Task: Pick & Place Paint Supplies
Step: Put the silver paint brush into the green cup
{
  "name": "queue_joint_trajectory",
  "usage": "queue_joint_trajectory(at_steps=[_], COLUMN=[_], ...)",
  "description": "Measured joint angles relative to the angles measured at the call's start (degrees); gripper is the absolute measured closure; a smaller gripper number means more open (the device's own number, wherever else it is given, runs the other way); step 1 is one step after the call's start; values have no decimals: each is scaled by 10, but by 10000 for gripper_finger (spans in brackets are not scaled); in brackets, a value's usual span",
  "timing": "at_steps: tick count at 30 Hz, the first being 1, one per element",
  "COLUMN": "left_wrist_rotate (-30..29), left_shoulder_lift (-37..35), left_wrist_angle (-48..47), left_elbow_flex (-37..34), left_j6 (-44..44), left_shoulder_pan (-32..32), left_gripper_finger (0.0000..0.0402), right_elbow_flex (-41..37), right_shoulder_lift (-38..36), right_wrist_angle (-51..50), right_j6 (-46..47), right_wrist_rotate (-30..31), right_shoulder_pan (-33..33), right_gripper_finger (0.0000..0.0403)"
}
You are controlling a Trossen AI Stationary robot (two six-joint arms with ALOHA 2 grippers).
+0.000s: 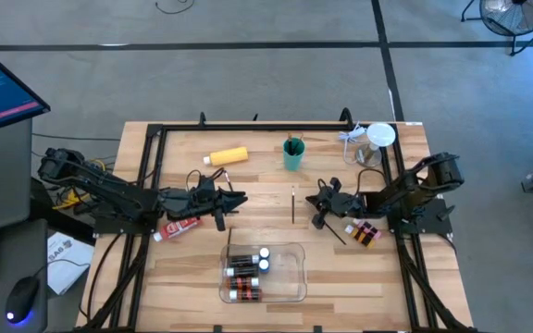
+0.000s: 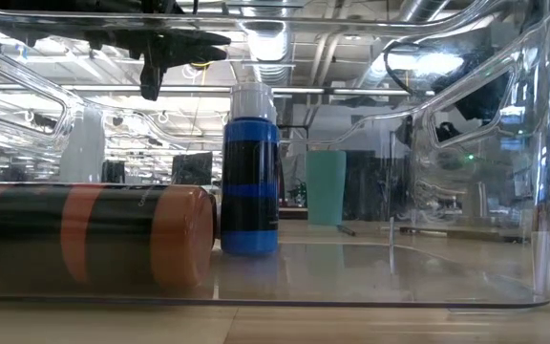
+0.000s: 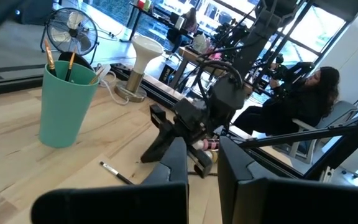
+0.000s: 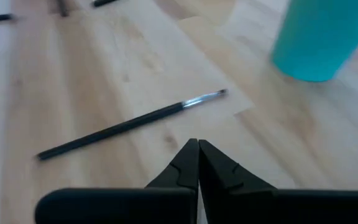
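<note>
left gripper (image 1: pixel 239 198) reaches toward centre, fingers pressed together, empty. right gripper (image 1: pixel 316 215) angled low opposite it, fingers (image 4: pixel 194 163) closed, empty.

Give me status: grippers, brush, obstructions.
Left gripper and right gripper shut, empty. Loose paint brush lies flat between them, near teal cup. Nothing blocking.

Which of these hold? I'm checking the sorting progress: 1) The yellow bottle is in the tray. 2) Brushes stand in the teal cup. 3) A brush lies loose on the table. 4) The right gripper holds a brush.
1) False: the yellow bottle lies on the table, outside the clear tray.
2) True: the teal cup holds brushes.
3) True: a brush lies beside the right gripper.
4) False: it is shut on nothing.
</note>
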Motion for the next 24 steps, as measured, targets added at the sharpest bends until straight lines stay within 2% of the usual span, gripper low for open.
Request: queue_joint_trajectory(at_steps=[4,12,16,20,24], left_wrist_rotate=[0,-14,-13,-13,-13], left_shoulder_lift=[0,0,0,0,0], left_wrist_angle=[1,8,10,11,11], left_elbow_flex=[-7,-30,-30,-30,-30], left_j6=[1,-30,-30,-28,-22], left_shoulder_pan=[0,0,0,0,0], left_gripper_finger=[400,400,400,400,400], right_elbow_flex=[0,0,1,1,1], right_shoulder_lift=[0,-9,-31,-57,-72], right_wrist_angle=[-19,-35,-90,-149,-165], right_j6=[24,43,71,104,109], right_wrist_rotate=[3,57,73,73,76], right_shoulder_pan=[17,36,36,47,65], right_gripper_finger=[391,323,298,285,282])
